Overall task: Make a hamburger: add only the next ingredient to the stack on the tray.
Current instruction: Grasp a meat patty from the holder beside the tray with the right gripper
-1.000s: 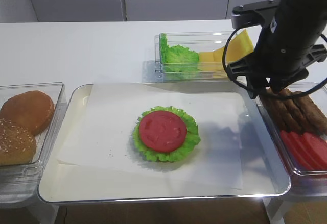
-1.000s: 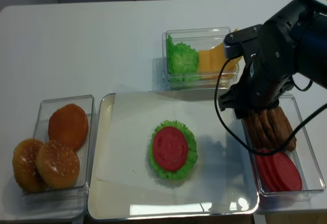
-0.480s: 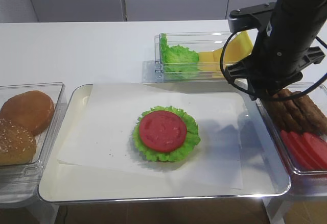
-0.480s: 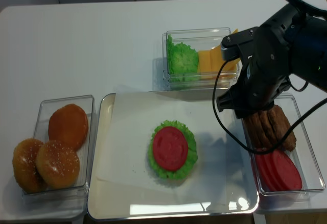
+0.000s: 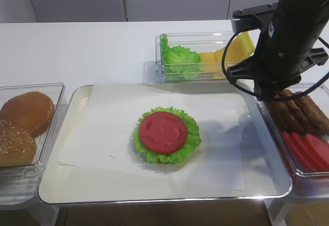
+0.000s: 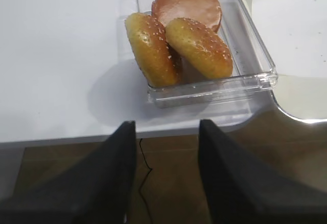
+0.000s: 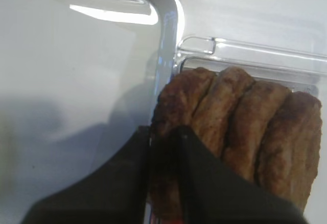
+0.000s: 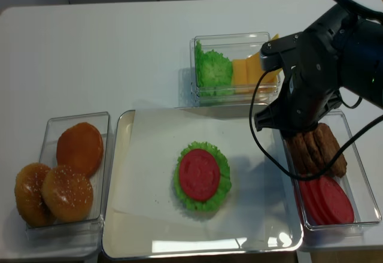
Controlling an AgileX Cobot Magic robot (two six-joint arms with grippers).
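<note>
At the right edge of the overhead frame, the right gripper (image 7: 163, 147) pinches the leftmost meat patty (image 7: 176, 112), which stands on edge in its clear box (image 7: 245, 50) among the others. The stack (image 5: 166, 134), lettuce topped with tomato, sits mid-frame on the tray (image 5: 72, 192). In its wrist view, the left gripper (image 6: 166, 152) hangs with jaws spread, holding nothing, below the bun box (image 6: 255, 55).
</note>
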